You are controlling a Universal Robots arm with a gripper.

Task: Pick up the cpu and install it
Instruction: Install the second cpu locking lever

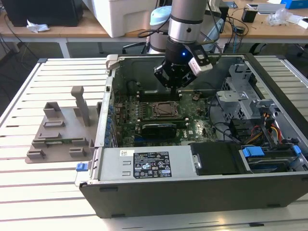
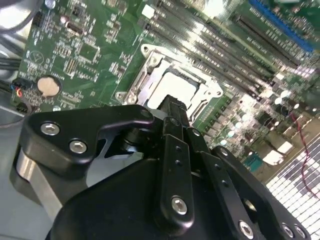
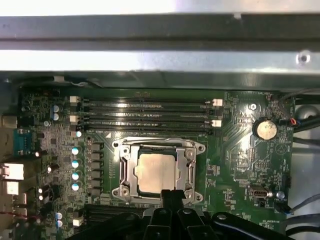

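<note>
Hovering inside the open computer case (image 1: 192, 192), we hold our gripper (image 1: 174, 85) above the motherboard (image 1: 192, 126), just over the socket (image 1: 161, 109) as seen in the exterior view. The cpu (image 3: 156, 172) lies flat inside the metal-framed socket (image 3: 159, 170) in the first wrist view, its pale silvery top facing up; in the second wrist view the cpu (image 2: 176, 90) shows just beyond our fingers (image 2: 172, 111). Those fingers are pressed together with nothing between them, their tips close over the near edge of the socket frame, apart from the chip. Memory slots (image 3: 145, 112) run alongside the socket, and a round coin battery (image 3: 264, 130) sits on the board well to one side. On the slatted worktop (image 1: 29, 192), at the exterior view's left of the case, rests the grey plastic tray (image 1: 60, 137) with upright posts.
</note>
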